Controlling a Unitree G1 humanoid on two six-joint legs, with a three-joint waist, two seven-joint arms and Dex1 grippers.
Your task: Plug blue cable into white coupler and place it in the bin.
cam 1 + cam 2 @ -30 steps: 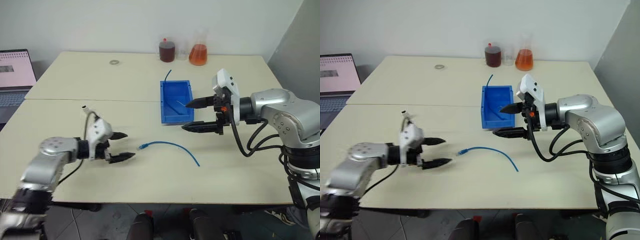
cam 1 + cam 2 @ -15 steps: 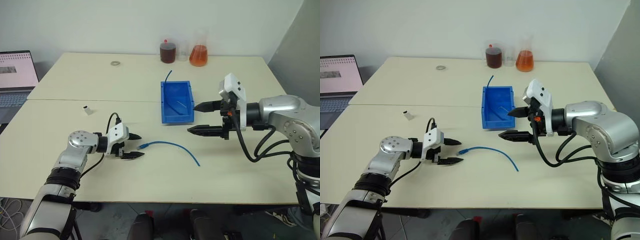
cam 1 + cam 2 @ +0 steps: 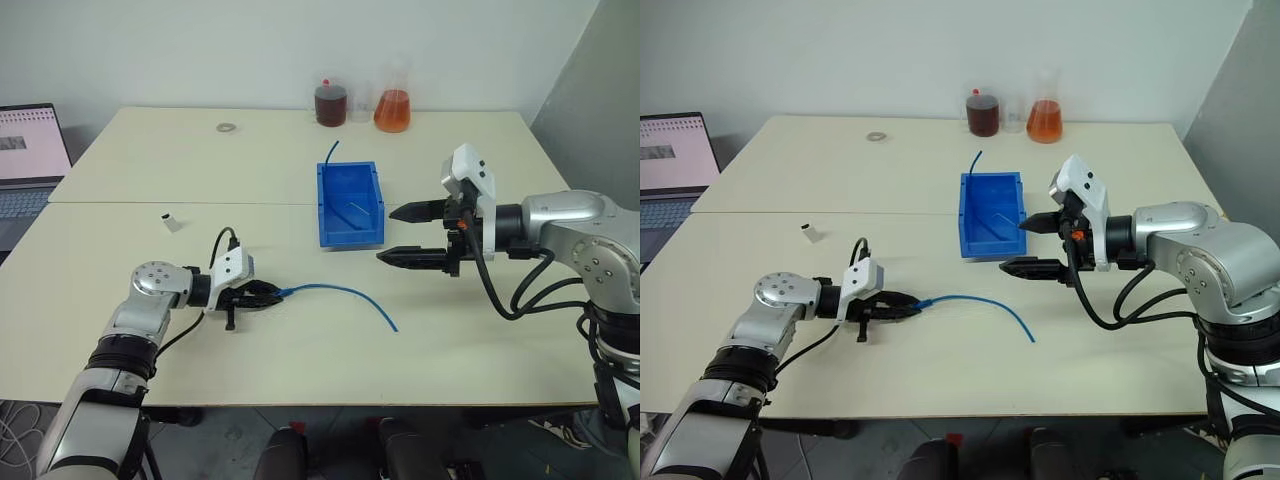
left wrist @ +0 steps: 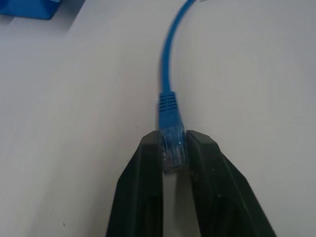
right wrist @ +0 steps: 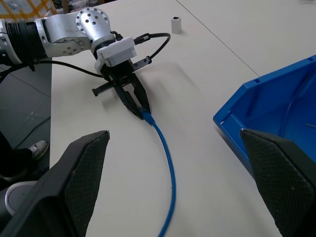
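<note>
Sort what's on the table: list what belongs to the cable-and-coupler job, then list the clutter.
Job: blue cable, its plug clamped in the left gripper; white coupler; bin; open right gripper.
Clutter: two flasks, metal ring, laptop.

Bright, even indoor light falls on the pale table (image 3: pixel 300 340), leaving soft, faint shadows under the arms and no harsh glare. Head views are sharp throughout. In the left wrist view the near black fingers (image 4: pixel 143 197) are slightly soft, the table washed out
</note>
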